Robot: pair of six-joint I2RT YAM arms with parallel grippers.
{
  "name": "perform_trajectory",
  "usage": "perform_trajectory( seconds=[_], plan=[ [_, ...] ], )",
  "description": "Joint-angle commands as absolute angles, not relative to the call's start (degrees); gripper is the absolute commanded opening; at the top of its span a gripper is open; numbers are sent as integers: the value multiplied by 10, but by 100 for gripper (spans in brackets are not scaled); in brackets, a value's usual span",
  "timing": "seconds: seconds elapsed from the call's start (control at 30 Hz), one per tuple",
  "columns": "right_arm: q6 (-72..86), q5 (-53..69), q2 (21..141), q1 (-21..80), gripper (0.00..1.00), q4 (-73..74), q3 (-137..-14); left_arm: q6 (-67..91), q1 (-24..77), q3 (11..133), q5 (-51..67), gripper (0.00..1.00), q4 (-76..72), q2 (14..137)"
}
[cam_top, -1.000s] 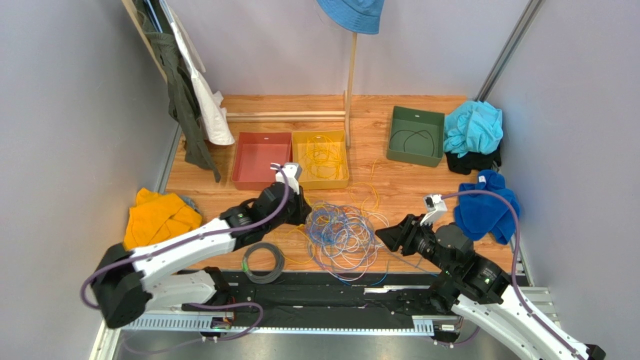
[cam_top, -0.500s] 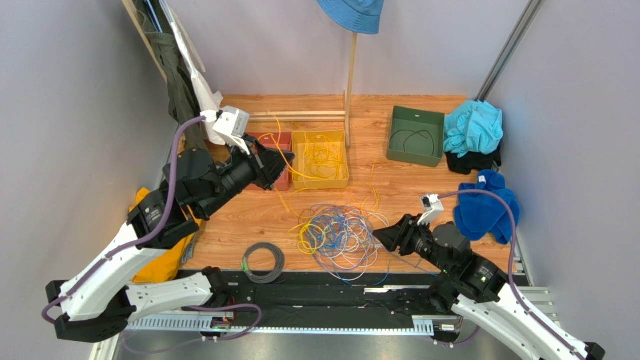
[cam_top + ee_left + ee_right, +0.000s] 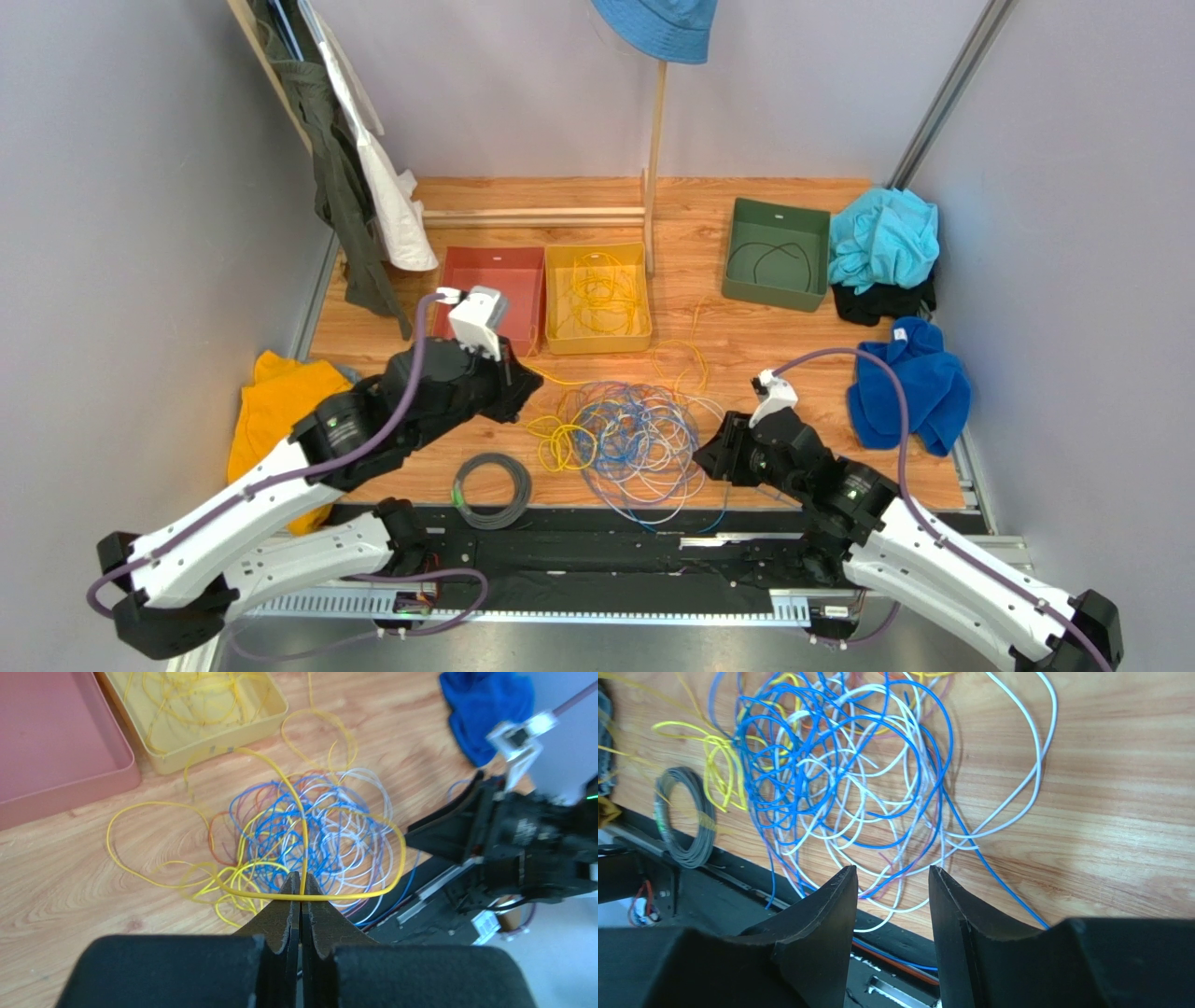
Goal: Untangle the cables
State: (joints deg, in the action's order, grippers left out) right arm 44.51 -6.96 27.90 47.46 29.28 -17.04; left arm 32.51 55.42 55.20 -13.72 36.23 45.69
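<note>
From above, tangled cables (image 3: 624, 437) on the wood just nearer than the yellow bin (image 3: 601, 343), left gripper (image 3: 526, 398) near-left of the bin, right gripper (image 3: 706, 451) near-right, left wrist view, jaws pinched together on one yellow cable (image 3: 303, 847) running back toward the bin, right wrist view, fingers parted, gripping nothing, over the tangle's edge farthest from the bin

Left gripper (image 3: 301, 885) pinched on a yellow cable (image 3: 304, 840), right gripper (image 3: 892, 871) fingers apart

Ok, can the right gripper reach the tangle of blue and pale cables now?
Probably yes: the right gripper is open, and the tangle of thin blue and pale cables lies just ahead on the wooden table, nothing between.
</note>
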Motion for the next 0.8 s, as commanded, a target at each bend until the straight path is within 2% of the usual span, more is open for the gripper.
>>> perform_trajectory(
  seconds=[0.0,0.33,0.47,0.57,0.77],
  plan=[
    [455,-83,301,477,46,224,-163,337,557,570,-147,0,352,410],
    [431,-113,395,477,46,169,-182,344,557,551,-140,0,356,403],
    [426,-101,382,477,46,168,-201,331,557,572,-143,0,357,405],
    [419,-94,357,477,46,176,-209,295,557,635,-142,0,369,428],
    [414,-98,283,477,46,206,-223,230,557,858,-127,0,401,504]
  ],
)
